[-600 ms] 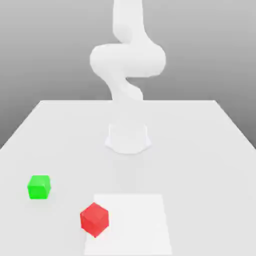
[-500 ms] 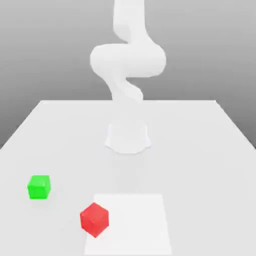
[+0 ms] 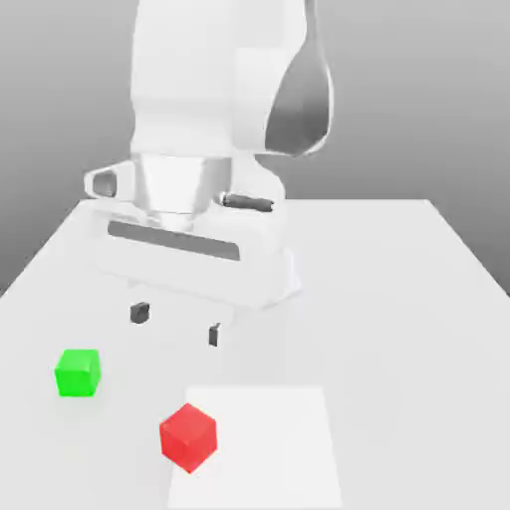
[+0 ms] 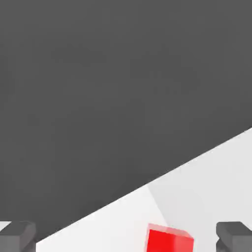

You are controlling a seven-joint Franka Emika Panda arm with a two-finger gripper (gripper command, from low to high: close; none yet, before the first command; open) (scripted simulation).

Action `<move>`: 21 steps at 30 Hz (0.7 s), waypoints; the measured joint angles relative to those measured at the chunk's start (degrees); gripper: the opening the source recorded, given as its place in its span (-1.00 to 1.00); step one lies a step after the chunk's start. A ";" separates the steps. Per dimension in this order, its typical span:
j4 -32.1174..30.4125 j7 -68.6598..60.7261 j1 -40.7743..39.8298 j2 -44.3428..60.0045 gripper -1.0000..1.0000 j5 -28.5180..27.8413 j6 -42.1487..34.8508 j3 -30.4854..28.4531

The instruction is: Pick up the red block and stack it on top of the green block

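Table (image 3: 398, 299) bare around red block (image 3: 188, 436); green block (image 3: 78, 373) apart; tool (image 3: 176, 324) wide open, empty.

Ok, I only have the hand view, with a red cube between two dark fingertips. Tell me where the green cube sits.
Observer: The small bright green matte cube rests on the white table, toward the exterior view's left of the small bright red matte cube, apart from it.
Operator: Give me the red one's footing.
Observer: It sits on the left edge of a paler square patch on the table.
Operator: Report the gripper.
Observer: The gripper hangs open above the table, roughly over the red cube, touching neither cube.
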 joint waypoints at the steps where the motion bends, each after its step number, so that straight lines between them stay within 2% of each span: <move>1: -0.78 0.79 -0.34 2.06 0.00 0.39 1.03 -0.16; 4: -2.73 2.43 -0.91 8.21 0.00 2.04 4.36 -0.29; 9: -1.87 3.06 -0.84 18.56 0.00 2.13 12.71 -0.47; 10: -1.66 3.11 -0.77 20.10 -1.00 2.07 14.02 -0.55; 16: -1.55 3.26 -0.79 20.88 -1.00 1.90 14.75 -0.54; 21: -2.69 2.94 -0.93 13.27 -1.00 2.38 8.27 -0.33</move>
